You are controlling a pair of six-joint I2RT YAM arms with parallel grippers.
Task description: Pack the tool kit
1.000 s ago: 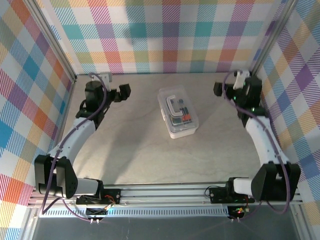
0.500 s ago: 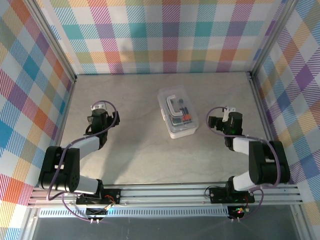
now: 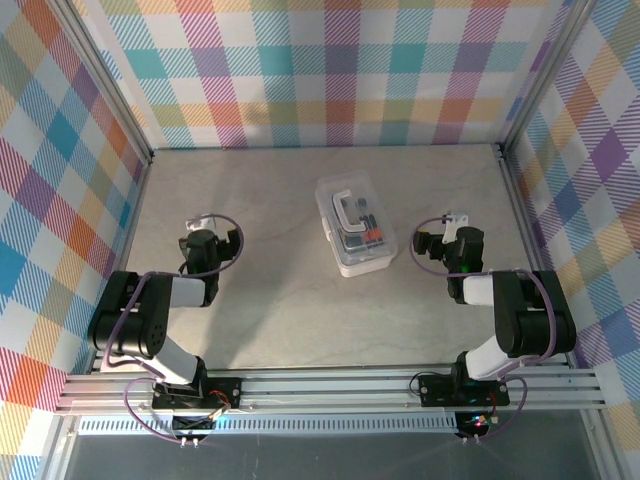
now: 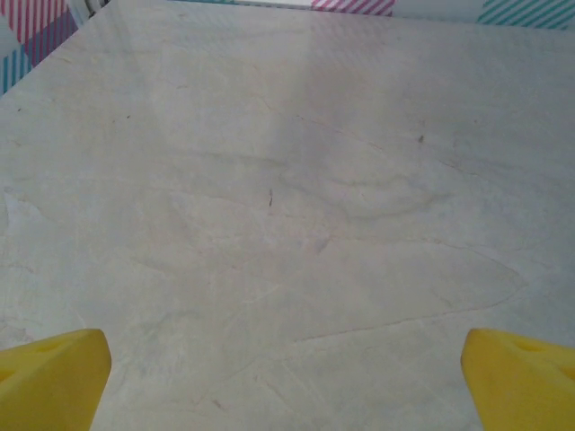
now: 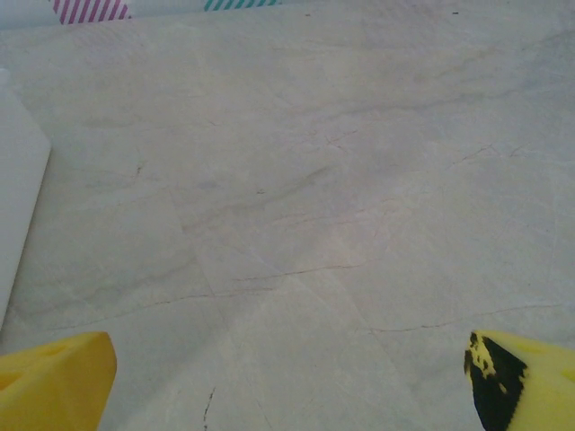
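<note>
- The tool kit (image 3: 355, 226), a translucent whitish case, is sitting near the middle of the table (image 3: 270, 310), turned slightly off square, with its white handle (image 3: 345, 206) facing up.
- Dark and red shapes (image 3: 366, 236) are showing through the plastic; which tools they are cannot be told from above.
- The table is showing a pale, marble-like surface with faint grey veining running across it, matte and evenly lit.
- Plaid walls (image 3: 330, 70) in pink, teal, yellow and purple are closing in the back and both sides, with metal posts standing in the corners.
- A ribbed aluminium rail (image 3: 330, 385) is running along the near edge, carrying both arm bases.
- The left gripper (image 3: 217, 240) is hanging low over bare table to the left of the case, well apart from it; its yellow fingertips (image 4: 49, 377) are standing wide apart with nothing between them.
- The right gripper (image 3: 430, 244) is sitting near the case's right side, jaws spread wide and holding nothing.
- From the right wrist, a white edge of the case (image 5: 18, 180) is peeking in at left, and one yellow fingertip (image 5: 490, 382) is wearing a black scuffed patch.
</note>
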